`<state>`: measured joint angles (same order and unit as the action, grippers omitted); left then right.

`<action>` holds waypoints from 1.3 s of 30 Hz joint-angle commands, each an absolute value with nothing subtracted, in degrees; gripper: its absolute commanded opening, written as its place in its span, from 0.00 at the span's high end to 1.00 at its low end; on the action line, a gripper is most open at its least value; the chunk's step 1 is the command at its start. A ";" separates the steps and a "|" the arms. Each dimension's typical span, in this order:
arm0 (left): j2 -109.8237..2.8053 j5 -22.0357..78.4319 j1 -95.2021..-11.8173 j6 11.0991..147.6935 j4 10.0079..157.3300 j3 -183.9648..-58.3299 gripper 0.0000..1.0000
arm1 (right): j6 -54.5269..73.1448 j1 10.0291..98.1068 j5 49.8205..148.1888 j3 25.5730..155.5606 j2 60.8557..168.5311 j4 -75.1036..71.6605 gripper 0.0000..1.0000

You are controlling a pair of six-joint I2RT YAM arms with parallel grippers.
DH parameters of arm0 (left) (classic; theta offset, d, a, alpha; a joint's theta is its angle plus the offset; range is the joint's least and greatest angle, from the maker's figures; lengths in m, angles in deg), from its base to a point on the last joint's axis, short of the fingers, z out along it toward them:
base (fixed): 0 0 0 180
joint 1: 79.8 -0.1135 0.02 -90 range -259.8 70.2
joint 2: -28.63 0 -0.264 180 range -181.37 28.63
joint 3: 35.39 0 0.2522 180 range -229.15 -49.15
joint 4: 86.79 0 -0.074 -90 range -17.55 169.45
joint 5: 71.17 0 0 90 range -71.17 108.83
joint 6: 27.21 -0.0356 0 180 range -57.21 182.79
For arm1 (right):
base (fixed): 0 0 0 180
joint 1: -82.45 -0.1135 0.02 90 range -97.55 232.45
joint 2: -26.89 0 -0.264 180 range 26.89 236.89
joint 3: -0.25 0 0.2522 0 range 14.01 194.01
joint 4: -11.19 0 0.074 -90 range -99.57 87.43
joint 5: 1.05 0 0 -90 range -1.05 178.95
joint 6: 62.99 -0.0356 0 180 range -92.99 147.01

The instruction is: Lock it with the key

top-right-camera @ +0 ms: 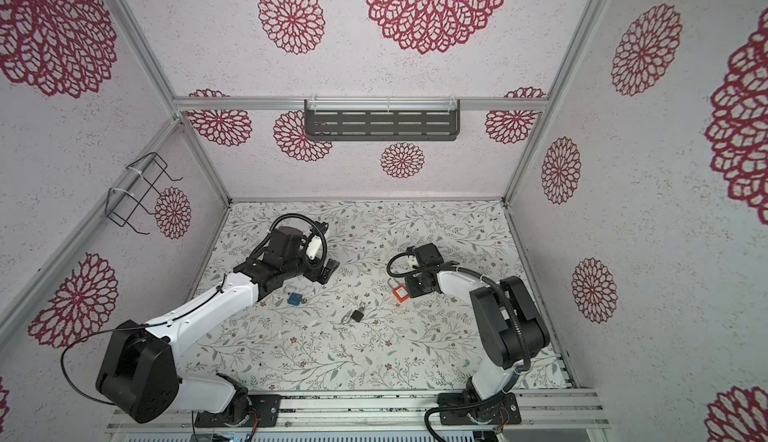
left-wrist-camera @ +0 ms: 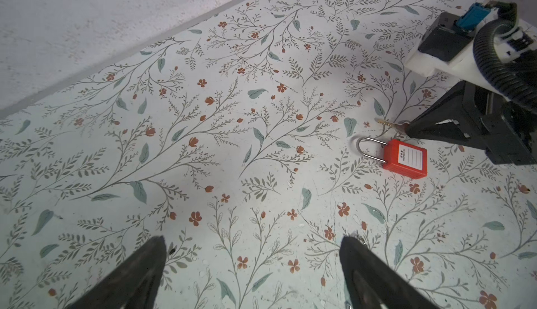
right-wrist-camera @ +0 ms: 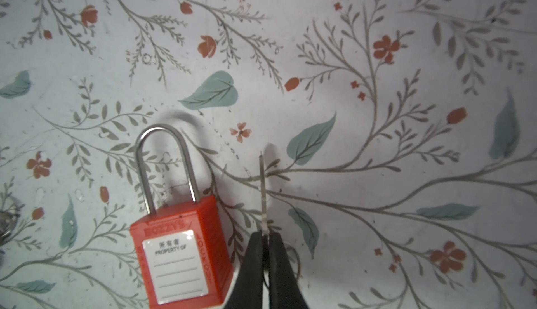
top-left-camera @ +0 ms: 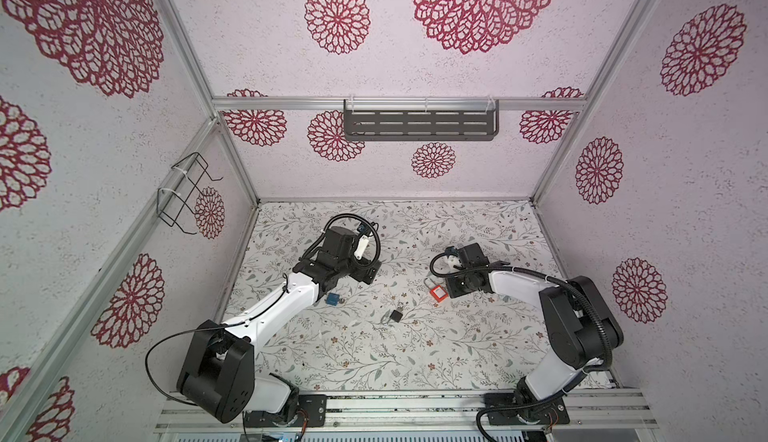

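Observation:
A red padlock (right-wrist-camera: 180, 252) with a white label lies flat on the flowered table (top-left-camera: 478, 336), seen in both top views (top-right-camera: 401, 293) and in the left wrist view (left-wrist-camera: 405, 162). Both legs of its steel shackle (right-wrist-camera: 162, 162) reach the body. My right gripper (right-wrist-camera: 263, 236) is shut on a key (right-wrist-camera: 263, 194), right beside the padlock. The key's thin blade sticks out past the fingertips, parallel to the shackle (left-wrist-camera: 388, 123). My left gripper (left-wrist-camera: 252, 239) stands open over bare table, well left of the red padlock (top-left-camera: 370, 271).
A blue padlock (top-left-camera: 332, 299) lies by my left forearm. A small black padlock (top-left-camera: 395, 315) lies mid-table nearer the front. A wire basket (top-left-camera: 183, 194) hangs on the left wall and a dark slotted shelf (top-left-camera: 419, 122) on the back wall.

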<state>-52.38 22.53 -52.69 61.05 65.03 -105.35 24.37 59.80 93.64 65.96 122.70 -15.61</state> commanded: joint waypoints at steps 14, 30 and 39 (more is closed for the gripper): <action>-45.58 13.97 -49.22 60.82 69.72 -102.15 0.03 | 25.98 58.37 83.10 68.78 112.15 -21.05 0.46; -40.29 0.48 -49.78 76.07 68.84 -100.69 0.03 | 53.83 39.66 90.71 60.83 102.78 -14.82 0.49; -42.21 6.89 -52.23 80.42 59.13 -104.17 0.03 | 84.61 37.81 98.53 68.91 116.19 -19.25 0.57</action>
<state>-42.11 4.87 -51.59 78.47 62.91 -103.45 71.52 37.92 94.23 65.08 114.18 -17.73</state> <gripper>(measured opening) 0.974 0.429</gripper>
